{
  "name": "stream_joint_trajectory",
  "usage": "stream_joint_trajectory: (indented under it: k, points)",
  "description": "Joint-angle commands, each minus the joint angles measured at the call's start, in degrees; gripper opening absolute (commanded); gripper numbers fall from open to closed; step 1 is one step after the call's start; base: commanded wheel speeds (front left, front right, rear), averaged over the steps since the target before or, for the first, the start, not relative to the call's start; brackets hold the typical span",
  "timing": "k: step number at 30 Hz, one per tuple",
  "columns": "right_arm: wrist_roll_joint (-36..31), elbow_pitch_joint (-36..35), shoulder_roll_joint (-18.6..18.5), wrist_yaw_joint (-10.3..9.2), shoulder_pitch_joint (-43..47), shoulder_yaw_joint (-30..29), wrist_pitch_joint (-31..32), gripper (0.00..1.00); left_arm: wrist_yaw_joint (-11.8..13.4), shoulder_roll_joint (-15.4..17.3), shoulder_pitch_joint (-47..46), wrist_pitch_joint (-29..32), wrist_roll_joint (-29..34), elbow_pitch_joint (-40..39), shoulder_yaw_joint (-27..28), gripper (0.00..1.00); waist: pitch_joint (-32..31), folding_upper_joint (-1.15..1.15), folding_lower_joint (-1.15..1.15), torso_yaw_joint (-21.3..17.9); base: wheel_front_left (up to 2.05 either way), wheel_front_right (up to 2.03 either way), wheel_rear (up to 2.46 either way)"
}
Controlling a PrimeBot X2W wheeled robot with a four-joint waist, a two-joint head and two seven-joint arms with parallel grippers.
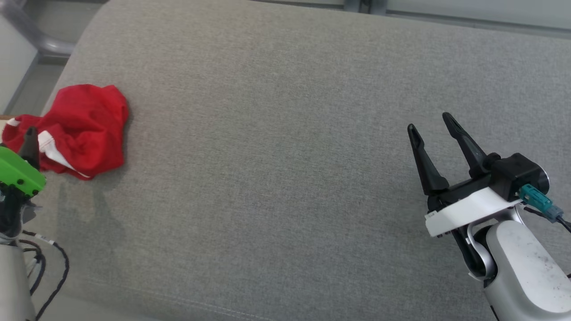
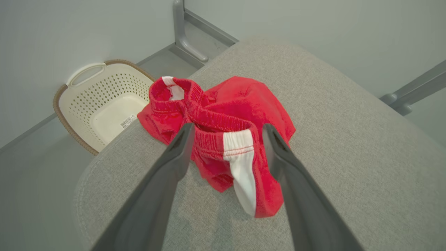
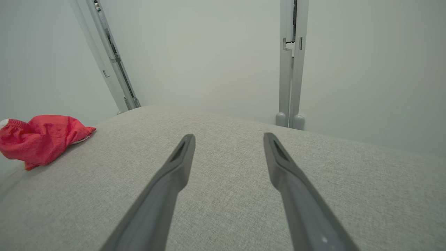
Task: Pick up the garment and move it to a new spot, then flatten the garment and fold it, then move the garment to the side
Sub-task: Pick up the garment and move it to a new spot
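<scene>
Left hand point(image 2: 226, 130) hovers wide open and empty over the crumpled red garment point(image 1: 84, 129), which lies at the left edge of the grey padded surface point(image 1: 276, 156); right hand point(image 1: 428, 121), well apart at the right, stands wide open, holding nothing.

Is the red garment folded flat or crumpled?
Crumpled. The red garment lies bunched in a heap near the edge of the grey cushion, its waistband twisted, neither spread nor folded.
</scene>
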Motion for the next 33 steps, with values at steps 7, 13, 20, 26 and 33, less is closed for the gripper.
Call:
stream_joint_trajectory:
  k: [7, 13, 20, 26, 33]
  points:
    - [-0.5, -0.7, -0.3, -0.02, -3.0, 0.3, 0.1, 1.00, -1.4, 3.4, -6.8, 3.0, -3.7, 13.6, 2.2, 1.00, 8.0, 0.00, 0.00, -8.2, 0.00, 0.00, 0.00]
    - [-0.4, -0.4, 0.0, -0.02, -3.3, 0.0, -0.2, 1.00, -1.4, 5.0, -8.7, 1.8, -3.8, 21.3, 2.2, 0.20, 8.7, 0.00, 0.00, -10.0, 0.00, 0.00, 0.00]
    - [-0.3, 0.8, 0.7, -0.02, -2.3, -0.3, -0.5, 1.00, -3.2, 7.0, -10.1, -1.9, -2.3, 25.8, 0.4, 0.00, 6.8, 0.00, 0.00, -9.9, 0.00, 0.00, 0.00]
    - [0.4, 2.3, 1.6, -0.02, -1.7, 0.4, -0.8, 1.00, -4.2, 8.8, -11.2, -5.5, 0.1, 26.5, -3.4, 0.00, 2.5, 0.00, 0.00, -9.7, 0.00, 0.00, 0.00]
    - [1.4, 3.3, 3.6, -0.02, 0.5, 0.1, -0.7, 1.00, -4.7, 10.8, -12.4, -7.1, 2.8, 20.1, -10.4, 0.00, -4.2, 0.00, 0.00, -11.5, 0.00, 0.00, 0.00]
